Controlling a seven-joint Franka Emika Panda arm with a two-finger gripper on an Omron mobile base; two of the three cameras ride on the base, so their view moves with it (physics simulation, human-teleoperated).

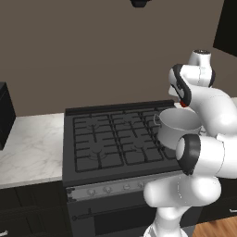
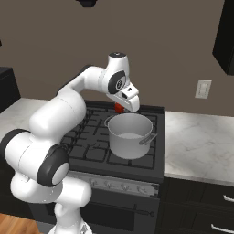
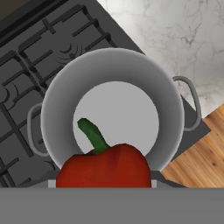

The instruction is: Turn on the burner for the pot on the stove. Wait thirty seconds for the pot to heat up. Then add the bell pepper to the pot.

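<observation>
The pot (image 2: 130, 135) stands on the stove (image 2: 93, 137), toward its front right, beside the marble surface (image 2: 201, 137). In the right base view the tool (image 2: 122, 107) hangs just above the pot's far rim, with the bell pepper (image 2: 119, 107) a red speck under it. The hand view looks straight down into the pot's bare bottom, the pepper close below the camera with its green stem (image 3: 92, 135) pointing up; the tool is clamped on the pepper. The left base view shows the stove's row of knobs (image 1: 109, 189).

The silver pot (image 2: 130, 135) stands on the black stove's (image 2: 91, 137) right grates, open-topped; the white arm bends over it, a red bell pepper (image 2: 119, 107) showing beneath its hand above the pot's rear rim; marble counter (image 2: 201, 141) lies beside.
</observation>
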